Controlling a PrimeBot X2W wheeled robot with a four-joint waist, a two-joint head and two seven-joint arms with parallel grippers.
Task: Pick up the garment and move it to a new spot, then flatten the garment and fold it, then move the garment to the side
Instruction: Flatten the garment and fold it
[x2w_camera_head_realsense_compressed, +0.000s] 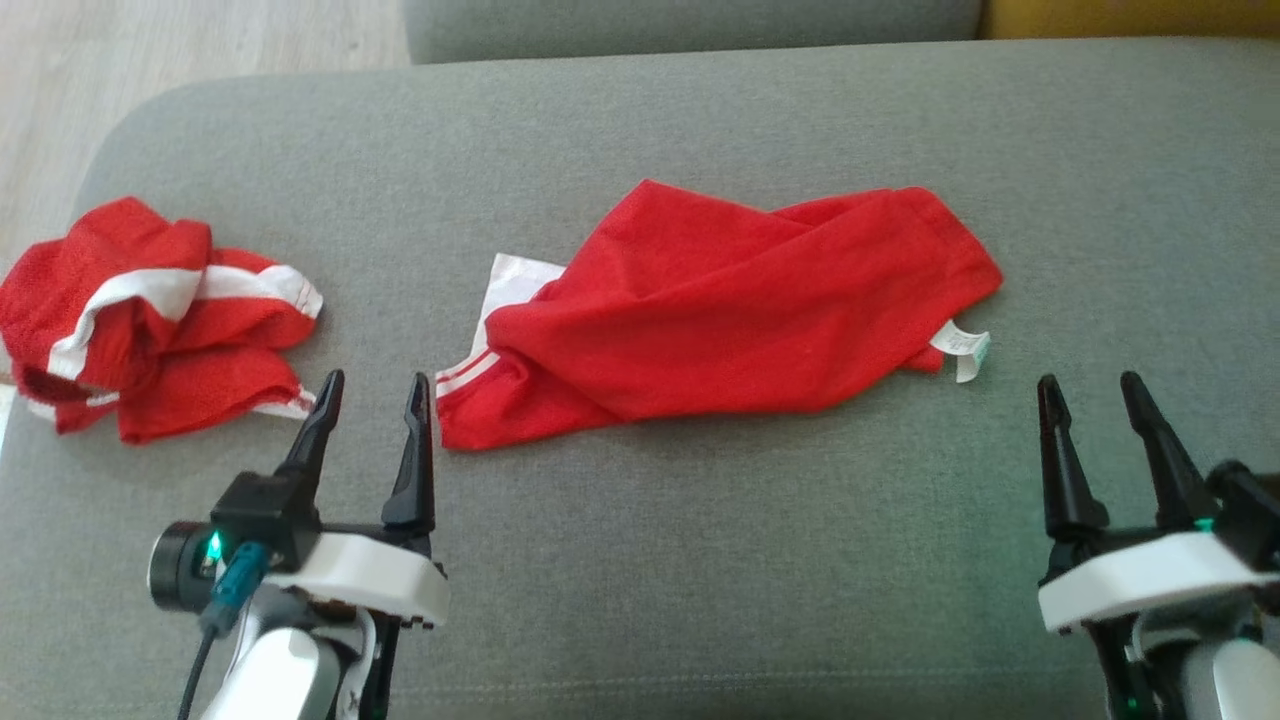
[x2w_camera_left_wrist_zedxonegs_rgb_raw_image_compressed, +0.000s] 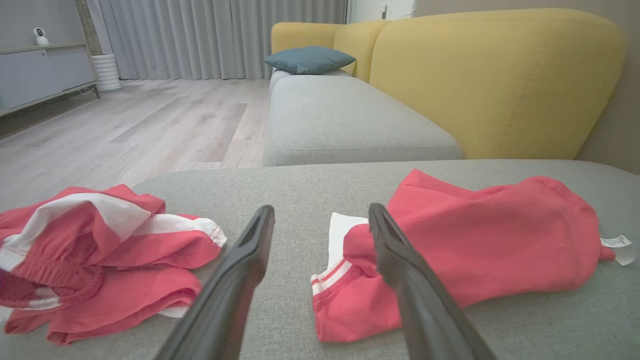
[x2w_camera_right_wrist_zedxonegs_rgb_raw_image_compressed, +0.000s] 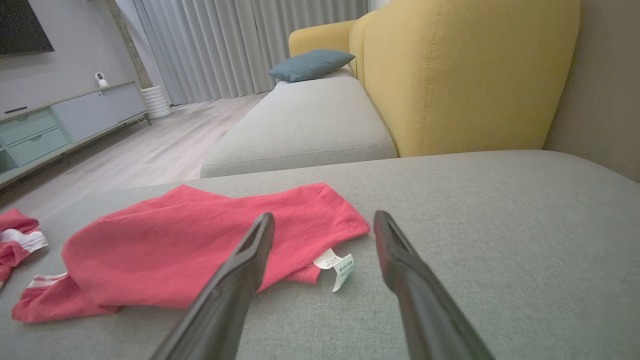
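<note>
A red garment (x2w_camera_head_realsense_compressed: 720, 310) is seen lying loosely bunched at the middle of a grey sofa seat (x2w_camera_head_realsense_compressed: 700, 560). Its white-striped hem (x2w_camera_head_realsense_compressed: 465, 372) is turned toward the left gripper (x2w_camera_head_realsense_compressed: 377, 380), and its white label (x2w_camera_head_realsense_compressed: 962, 345) sticks out at the opposite end, toward the right gripper (x2w_camera_head_realsense_compressed: 1088, 380). Both grippers are held low over the near part of the seat with their dark fingers spread apart, and nothing is gripped by either. The left gripper's fingertips are placed just beside the striped hem; the cloth is not touched. The right gripper is kept apart from the garment, near the label end. A second red garment (x2w_camera_head_realsense_compressed: 150, 320) with white bands is left crumpled at the seat's left edge, well apart from the first. In the left wrist view, the striped hem is seen between the two dark fingers (x2w_camera_left_wrist_zedxonegs_rgb_raw_image_compressed: 415, 290), and a yellow backrest (x2w_camera_left_wrist_zedxonegs_rgb_raw_image_compressed: 490, 85), a blue pillow (x2w_camera_left_wrist_zedxonegs_rgb_raw_image_compressed: 309, 59) and a pale wood floor (x2w_camera_left_wrist_zedxonegs_rgb_raw_image_compressed: 150, 125) are shown beyond. In the right wrist view, the label is framed between the two fingers.
</note>
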